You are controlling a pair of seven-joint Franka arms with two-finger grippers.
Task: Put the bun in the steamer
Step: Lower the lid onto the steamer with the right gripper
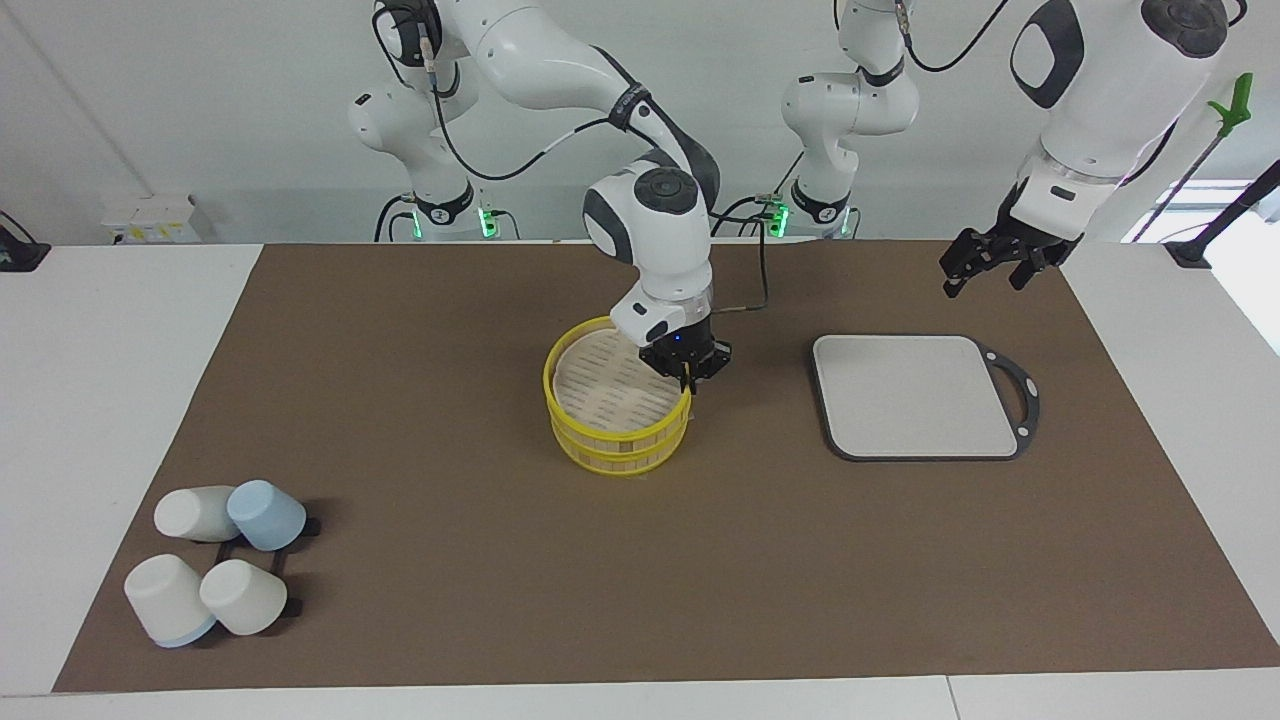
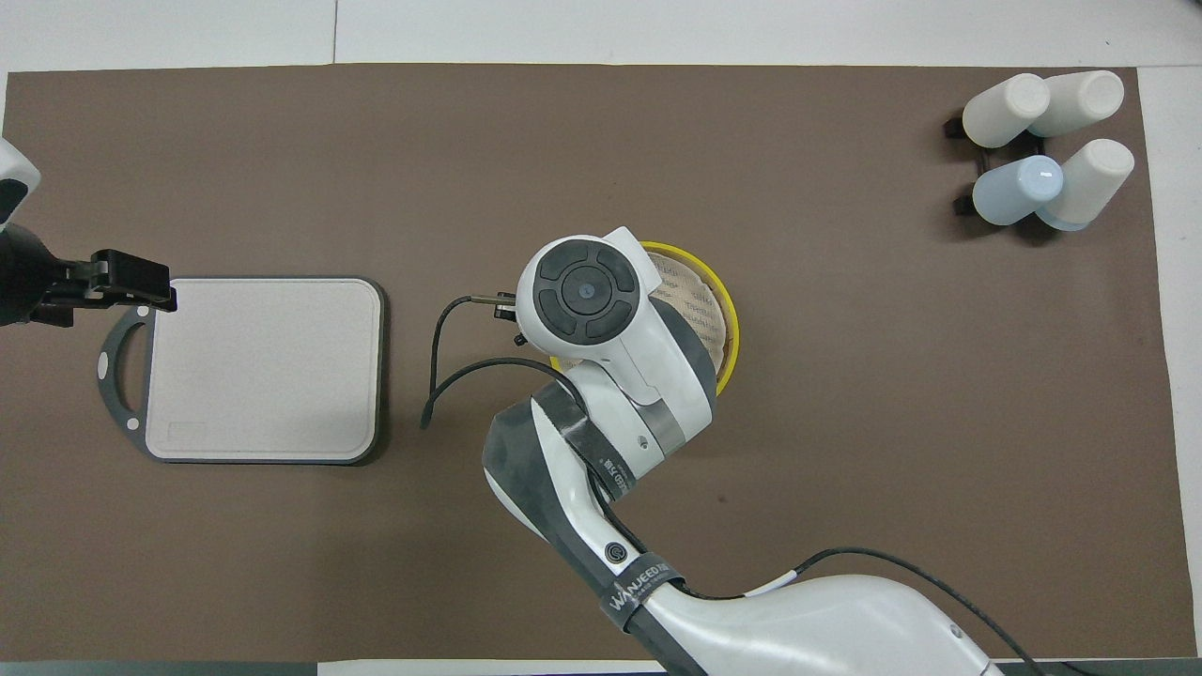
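Note:
The steamer (image 1: 617, 405) stands in the middle of the brown mat, two yellow-rimmed tiers stacked, with a pale woven surface showing on top. In the overhead view the right arm covers most of the steamer (image 2: 729, 314). My right gripper (image 1: 688, 380) points down at the steamer's rim, on the side toward the grey board, and its fingers are closed on the yellow rim. My left gripper (image 1: 985, 265) waits open in the air over the mat's edge by the board's handle, and it also shows in the overhead view (image 2: 127, 282). The bun is hidden or out of view.
A grey rectangular board (image 1: 915, 395) with a dark handle lies beside the steamer toward the left arm's end, also seen from overhead (image 2: 263, 366). Several white and blue cups (image 1: 215, 565) lie on a black rack at the right arm's end, farther from the robots.

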